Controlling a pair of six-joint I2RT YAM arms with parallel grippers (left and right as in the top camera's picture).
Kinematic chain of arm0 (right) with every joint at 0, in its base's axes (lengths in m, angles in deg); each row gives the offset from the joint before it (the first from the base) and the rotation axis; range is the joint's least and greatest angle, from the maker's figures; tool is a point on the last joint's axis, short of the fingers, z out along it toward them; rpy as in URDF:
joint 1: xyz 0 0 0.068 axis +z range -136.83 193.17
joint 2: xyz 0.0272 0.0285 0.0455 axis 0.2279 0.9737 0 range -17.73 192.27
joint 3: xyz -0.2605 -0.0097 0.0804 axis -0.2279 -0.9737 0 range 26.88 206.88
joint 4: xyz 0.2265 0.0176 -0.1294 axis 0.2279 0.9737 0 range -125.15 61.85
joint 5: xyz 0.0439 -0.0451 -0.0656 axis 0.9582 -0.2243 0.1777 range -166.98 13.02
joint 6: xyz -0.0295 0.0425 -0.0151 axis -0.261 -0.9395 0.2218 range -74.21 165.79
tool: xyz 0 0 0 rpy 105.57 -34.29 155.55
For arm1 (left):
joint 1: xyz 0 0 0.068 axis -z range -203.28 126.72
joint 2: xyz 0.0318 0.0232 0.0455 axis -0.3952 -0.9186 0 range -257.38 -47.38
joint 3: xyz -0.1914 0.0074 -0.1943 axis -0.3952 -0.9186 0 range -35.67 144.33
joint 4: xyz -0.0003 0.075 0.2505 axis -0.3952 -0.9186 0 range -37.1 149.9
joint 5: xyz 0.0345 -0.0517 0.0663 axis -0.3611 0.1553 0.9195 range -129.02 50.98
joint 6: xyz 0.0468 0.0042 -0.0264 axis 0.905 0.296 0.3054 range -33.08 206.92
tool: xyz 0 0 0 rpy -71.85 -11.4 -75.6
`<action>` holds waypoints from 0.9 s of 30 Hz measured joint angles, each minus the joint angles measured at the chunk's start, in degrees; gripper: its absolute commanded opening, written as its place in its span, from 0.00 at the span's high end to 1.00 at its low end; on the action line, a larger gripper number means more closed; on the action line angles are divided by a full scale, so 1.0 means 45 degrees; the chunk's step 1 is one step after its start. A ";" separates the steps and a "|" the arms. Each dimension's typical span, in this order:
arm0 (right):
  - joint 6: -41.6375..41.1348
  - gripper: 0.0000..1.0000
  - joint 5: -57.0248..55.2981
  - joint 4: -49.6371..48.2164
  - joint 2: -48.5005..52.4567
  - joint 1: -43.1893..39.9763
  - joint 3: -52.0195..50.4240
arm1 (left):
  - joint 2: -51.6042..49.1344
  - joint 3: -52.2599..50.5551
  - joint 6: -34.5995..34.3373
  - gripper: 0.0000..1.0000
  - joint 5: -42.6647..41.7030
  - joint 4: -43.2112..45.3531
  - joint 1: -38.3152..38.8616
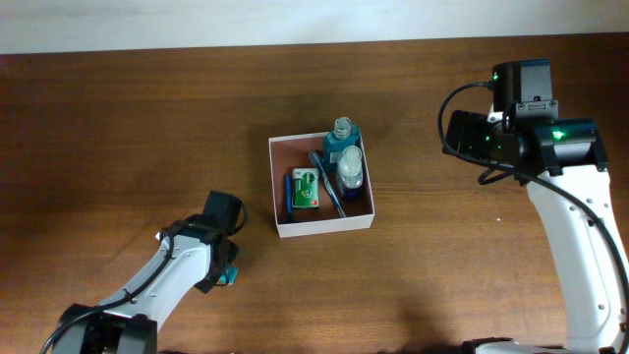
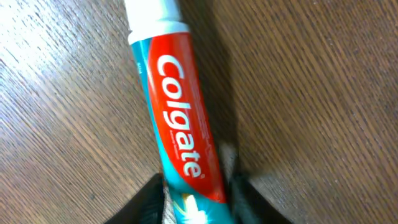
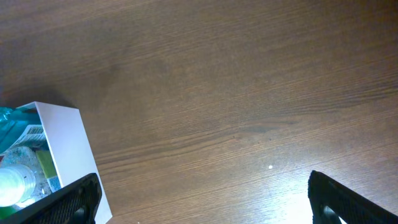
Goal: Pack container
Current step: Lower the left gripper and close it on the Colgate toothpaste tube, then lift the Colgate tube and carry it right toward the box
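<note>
Container (image 1: 324,225) first: we see the square, white-walled box with its reddish-brown floor near the middle of the desk (image 1: 118,118), open side up. Inside it lie a green packet (image 1: 305,189), a blue toothbrush (image 1: 332,193) just beside it, and two clear bottles (image 1: 351,169) on blue packaging along the right wall. Well apart, on the left side of the desk, our left gripper (image 2: 196,190) straddles a red and teal Colgate toothpaste tube (image 2: 180,118) lying flat on the wood. Its fingers (image 2: 149,202) sit close against both sides, but we cannot tell whether they pinch it. Our right gripper (image 3: 205,202) hovers to the right of the box, spread wide, holding nothing.
</note>
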 measured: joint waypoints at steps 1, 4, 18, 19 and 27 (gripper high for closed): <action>0.0015 0.02 0.0000 -0.0005 0.0000 0.0000 0.0000 | 0.0000 0.0000 -0.0005 0.68 0.0029 -0.0015 0.0000; 0.0010 0.02 0.0000 0.0000 0.0000 0.0005 0.0000 | 0.0000 0.0000 -0.0005 0.72 0.0126 -0.0039 0.0000; 0.0015 0.02 0.0000 0.0000 0.0000 0.0005 0.0000 | 0.0063 0.0189 0.2302 0.76 0.0427 -0.0053 0.0000; 0.0015 0.02 0.0000 -0.0005 0.0000 0.0005 0.0000 | 0.0146 0.0321 0.2691 0.76 0.0452 -0.0063 0.0000; 0.0010 0.02 0.0000 0.0000 0.0000 0.0000 0.0000 | 0.1370 0.1919 0.5372 0.76 0.0461 -0.0053 0.0000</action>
